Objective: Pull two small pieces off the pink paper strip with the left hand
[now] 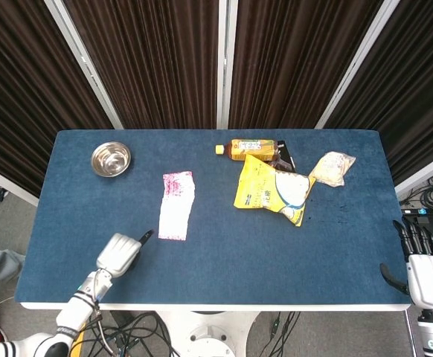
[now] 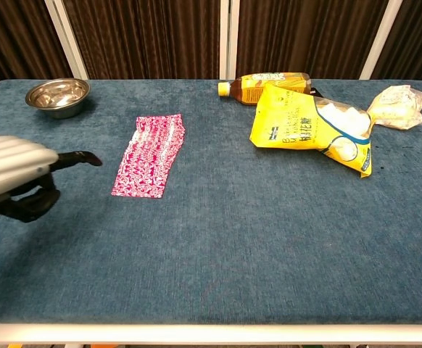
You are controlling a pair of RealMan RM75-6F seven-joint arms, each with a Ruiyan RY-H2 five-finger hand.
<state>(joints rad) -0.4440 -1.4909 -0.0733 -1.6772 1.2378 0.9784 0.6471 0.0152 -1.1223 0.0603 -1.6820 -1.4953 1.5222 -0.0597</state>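
The pink patterned paper strip (image 1: 176, 206) (image 2: 151, 155) lies flat on the blue table, left of centre, lengthwise front to back. My left hand (image 1: 118, 252) (image 2: 19, 177) hovers over the table just front-left of the strip's near end, one dark fingertip pointing toward it, nothing held. It stays a short gap away from the paper. My right hand (image 1: 427, 277) hangs off the table's right front corner, fingers spread and empty; the chest view does not show it.
A steel bowl (image 1: 111, 158) (image 2: 58, 96) stands at the back left. A yellow drink bottle (image 1: 251, 149), a yellow snack bag (image 1: 269, 190) (image 2: 312, 128) and a small pale packet (image 1: 332, 168) lie at the back right.
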